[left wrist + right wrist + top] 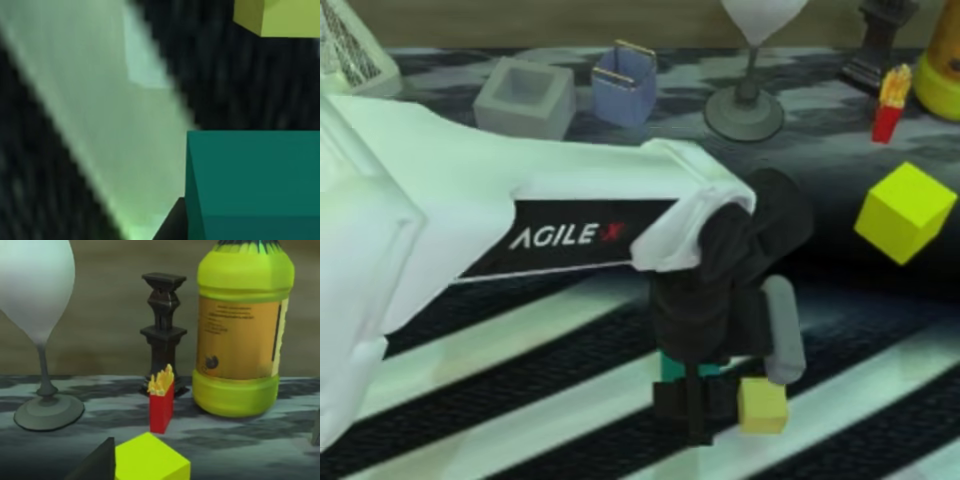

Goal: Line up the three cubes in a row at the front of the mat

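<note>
While left gripper straddles teal cube, pale yellow cube sits just beside.

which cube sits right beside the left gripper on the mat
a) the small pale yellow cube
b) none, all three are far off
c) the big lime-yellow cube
a: in the top view the small pale yellow cube lies on the mat right beside the left gripper, which is down over the teal cube; the lime-yellow cube sits far off to the right.
</note>
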You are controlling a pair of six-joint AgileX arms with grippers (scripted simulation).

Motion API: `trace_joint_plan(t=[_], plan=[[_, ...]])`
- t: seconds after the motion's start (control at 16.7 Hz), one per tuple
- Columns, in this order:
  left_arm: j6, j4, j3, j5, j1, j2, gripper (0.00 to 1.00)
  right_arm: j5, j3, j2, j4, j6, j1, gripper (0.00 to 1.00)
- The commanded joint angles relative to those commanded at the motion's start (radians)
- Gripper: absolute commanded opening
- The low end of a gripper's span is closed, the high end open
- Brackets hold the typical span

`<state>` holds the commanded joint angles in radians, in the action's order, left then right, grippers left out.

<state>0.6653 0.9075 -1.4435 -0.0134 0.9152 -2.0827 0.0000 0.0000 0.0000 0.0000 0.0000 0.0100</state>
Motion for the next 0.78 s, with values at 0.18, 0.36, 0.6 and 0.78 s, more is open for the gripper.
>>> trace_joint_plan(t=[0.18,0.36,0.6,0.78], plan=[[0.001,-0.048,0.034,0.000,0.002,-0.022,0.00,0.000,0.000,0.000,0.000,0.000,0.000,1.00],[0.001,-0.048,0.034,0.000,0.002,-0.022,0.00,0.000,0.000,0.000,0.000,0.000,0.000,1.00],[0.001,-0.048,0.034,0.000,0.002,-0.022,0.30,0.000,0.000,0.000,0.000,0.000,0.000,1.00],[0.001,-0.048,0.034,0.000,0.002,-0.022,0.53,0.000,0.000,0.000,0.000,0.000,0.000,1.00]])
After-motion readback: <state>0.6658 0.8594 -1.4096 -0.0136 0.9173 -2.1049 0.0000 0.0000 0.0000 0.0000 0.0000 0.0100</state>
